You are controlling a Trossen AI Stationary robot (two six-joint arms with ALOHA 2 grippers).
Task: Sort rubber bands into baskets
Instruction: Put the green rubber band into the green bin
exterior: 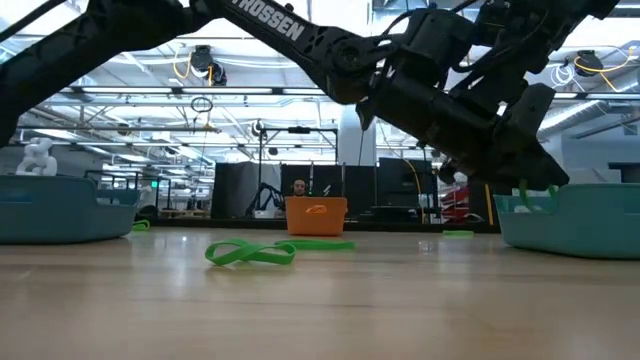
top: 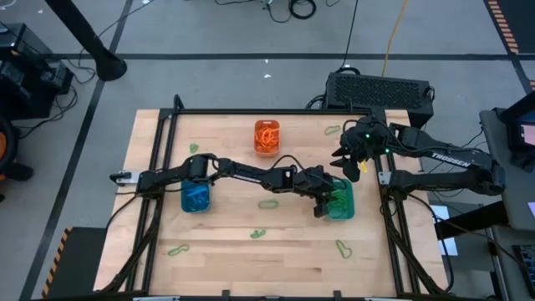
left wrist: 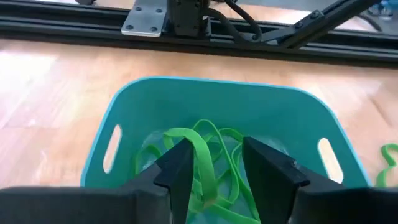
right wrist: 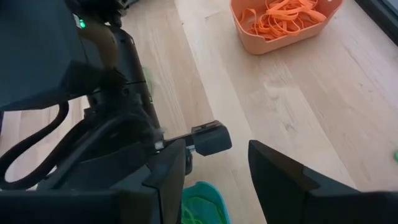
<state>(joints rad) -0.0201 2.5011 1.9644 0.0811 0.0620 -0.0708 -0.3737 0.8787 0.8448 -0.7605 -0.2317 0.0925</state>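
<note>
Left gripper [left wrist: 214, 171] hangs over teal basket [left wrist: 155, 99] at table's right, fingers spread, green band [left wrist: 202, 155] draped between them (drop-off, likely). Right gripper [right wrist: 214, 171] waits just beyond, fingers spread, empty. Loose green bands [top: 267, 204] lie mid-table.

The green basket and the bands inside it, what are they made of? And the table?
The green basket looks like smooth moulded plastic: thin even walls, cut-out handle slots, slight sheen. The green bands look like rubber: thin flat loops lying floppy and curled. The table looks like pale wood: visible grain and plank seams, probably sealed.
</note>
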